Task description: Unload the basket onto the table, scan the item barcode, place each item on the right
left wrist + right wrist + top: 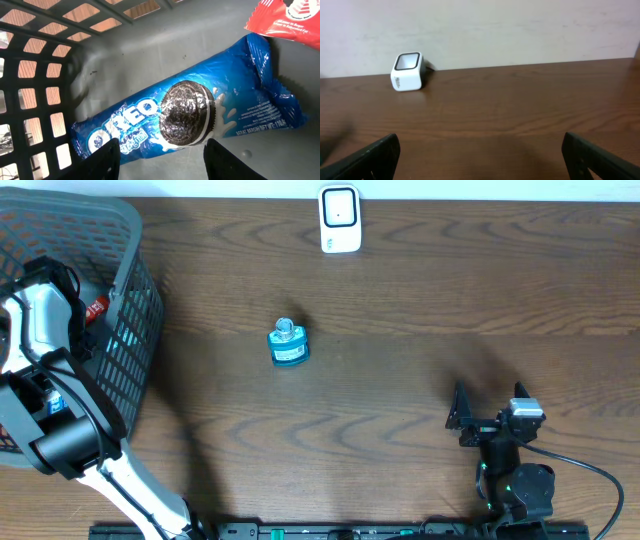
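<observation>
Straddling Oreo pack (pixel 185 115) in basket (pixel 30 75), left tool (pixel 162 147) parted, wrist view only, right tool (pixel 480 142) wide apart

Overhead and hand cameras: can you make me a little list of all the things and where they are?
table: brown wood
basket: grey, at the table's left end
left hand: inside the basket, fingers apart over the Oreo pack
Oreo pack: blue, lying on the basket floor
red packet: in the basket, next to the Oreo pack
blue bottle: middle of the table
scanner: white, far edge
right hand: open, empty
</observation>
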Motion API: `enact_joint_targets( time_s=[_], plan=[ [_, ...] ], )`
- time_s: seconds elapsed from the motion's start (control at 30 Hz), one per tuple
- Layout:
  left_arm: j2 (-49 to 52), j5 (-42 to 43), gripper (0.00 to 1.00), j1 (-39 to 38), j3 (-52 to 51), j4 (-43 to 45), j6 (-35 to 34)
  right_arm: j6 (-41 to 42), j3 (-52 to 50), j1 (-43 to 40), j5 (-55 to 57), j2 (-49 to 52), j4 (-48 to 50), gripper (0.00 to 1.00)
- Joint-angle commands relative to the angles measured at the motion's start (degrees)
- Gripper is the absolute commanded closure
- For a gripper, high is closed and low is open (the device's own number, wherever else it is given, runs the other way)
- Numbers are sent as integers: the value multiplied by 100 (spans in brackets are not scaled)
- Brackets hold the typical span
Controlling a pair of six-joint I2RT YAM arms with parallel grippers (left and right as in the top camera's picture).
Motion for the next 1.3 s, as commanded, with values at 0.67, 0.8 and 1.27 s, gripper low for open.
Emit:
enact_joint_targets(
  time_s=[0.67, 0.8, 1.27],
  plan=[
    [79, -120, 2, 46, -116, 96, 20, -76, -7, 55, 72, -15, -20, 1],
    [79, -116, 2, 160, -380, 378, 22, -76, -7, 55, 72, -15, -20, 1],
    [79, 787, 48, 404, -1163, 1381, 1154, -76, -7, 55, 72, -15, -20, 1]
  ],
)
